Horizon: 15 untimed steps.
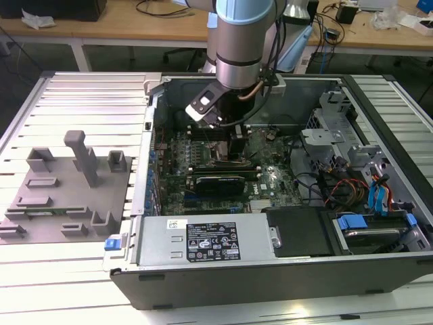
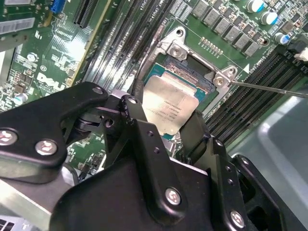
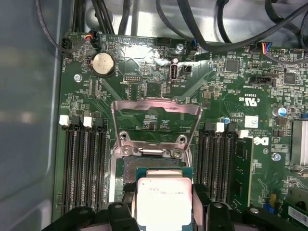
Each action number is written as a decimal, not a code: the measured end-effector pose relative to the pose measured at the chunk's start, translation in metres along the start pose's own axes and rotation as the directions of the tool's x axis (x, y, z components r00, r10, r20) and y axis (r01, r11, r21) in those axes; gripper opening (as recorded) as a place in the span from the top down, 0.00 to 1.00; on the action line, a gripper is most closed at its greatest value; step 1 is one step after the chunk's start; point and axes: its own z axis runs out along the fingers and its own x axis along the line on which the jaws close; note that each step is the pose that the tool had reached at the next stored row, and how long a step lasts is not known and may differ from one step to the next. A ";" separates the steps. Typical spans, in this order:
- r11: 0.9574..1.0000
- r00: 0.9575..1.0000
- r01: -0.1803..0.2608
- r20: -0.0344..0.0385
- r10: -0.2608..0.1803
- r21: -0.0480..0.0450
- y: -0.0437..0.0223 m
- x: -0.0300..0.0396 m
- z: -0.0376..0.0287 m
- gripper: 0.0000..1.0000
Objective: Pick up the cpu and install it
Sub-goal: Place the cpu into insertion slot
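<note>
Where the pale slatted metal counter (image 1: 74,284) spreads under everything, a large dark grey computer case (image 1: 270,277) lies open on its side; the silver-and-grey jointed robot arm (image 1: 240,40) reaches down into it from above; just beside the case, at the exterior view's left, sits a flat grey plastic fixture plate (image 1: 64,203) with upright blocks; inside the case lies the green motherboard (image 3: 144,82), with rows of long black memory slots (image 3: 86,163) on either side of the processor socket; the socket's silver metal frame (image 3: 156,120) stands swung open, and the dark socket bed (image 3: 156,166) shows below it; the black two-fingered gripper (image 3: 163,197) is low over that socket, its fingers (image 2: 132,113) pressed against opposite edges of the small flat square cpu (image 2: 168,108) with the silvery-grey metal top; the cpu overlaps the socket bed in both wrist views; whether it touches the bed I cannot tell; a round silver coin battery (image 3: 103,64) sits on the board beyond the frame.
</note>
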 end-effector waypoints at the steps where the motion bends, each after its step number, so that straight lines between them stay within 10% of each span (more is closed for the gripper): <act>1: 1.000 1.000 -0.003 0.000 0.003 0.000 0.0000 0.0006 0.0003 0.45; 15: 0.999 0.999 -0.033 0.001 0.033 0.001 -0.0011 0.0031 0.0101 0.45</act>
